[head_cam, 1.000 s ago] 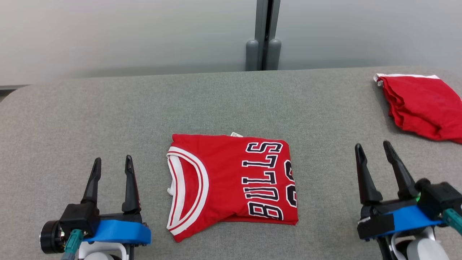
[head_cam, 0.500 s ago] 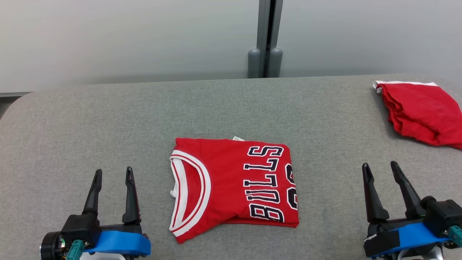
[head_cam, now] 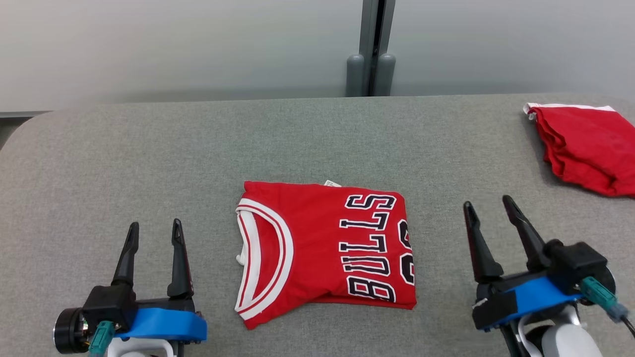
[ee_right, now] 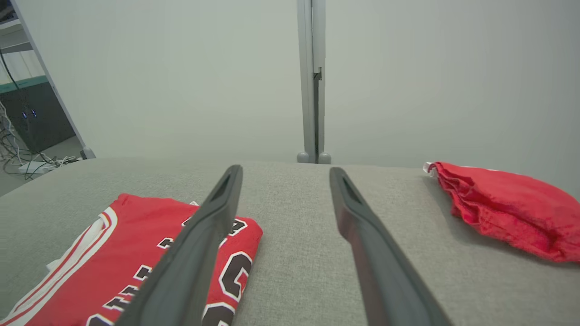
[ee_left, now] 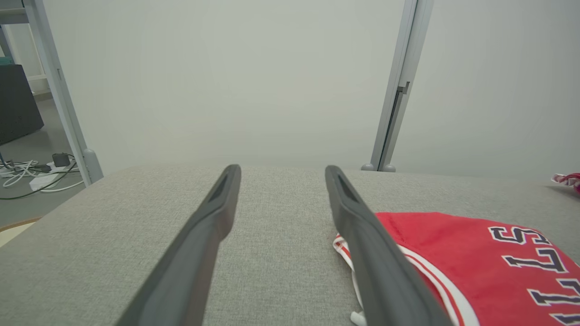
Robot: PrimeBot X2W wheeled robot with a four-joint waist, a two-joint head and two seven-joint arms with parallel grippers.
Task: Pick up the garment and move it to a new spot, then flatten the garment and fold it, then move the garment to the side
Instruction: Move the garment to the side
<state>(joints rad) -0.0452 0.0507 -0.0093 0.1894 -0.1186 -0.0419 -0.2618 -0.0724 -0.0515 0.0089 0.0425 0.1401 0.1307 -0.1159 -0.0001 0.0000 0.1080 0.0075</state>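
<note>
The garment (head_cam: 322, 248) is a red jersey with white trim and dark lettering, lying folded flat on the middle of the grey table (head_cam: 149, 148). My left gripper (head_cam: 155, 224) stands open to the left of its collar, apart from it, with nothing between the fingers. My right gripper (head_cam: 487, 201) stands open to the right of the jersey, also apart and empty. In the left wrist view the garment (ee_left: 476, 253) lies just right of my open left gripper (ee_left: 282, 168). In the right wrist view the garment (ee_right: 113, 253) lies lower left of my open right gripper (ee_right: 285, 168).
A second red garment (head_cam: 590, 148) lies bunched at the table's far right, also in the right wrist view (ee_right: 507, 208). A grey post (head_cam: 371, 49) stands against the pale wall behind the table. Cables (ee_left: 27, 170) lie on the floor off the left end.
The head view has shifted slightly. My right gripper has come leftward, closer to the jersey's right edge. The left gripper and the jersey stay as they were.
</note>
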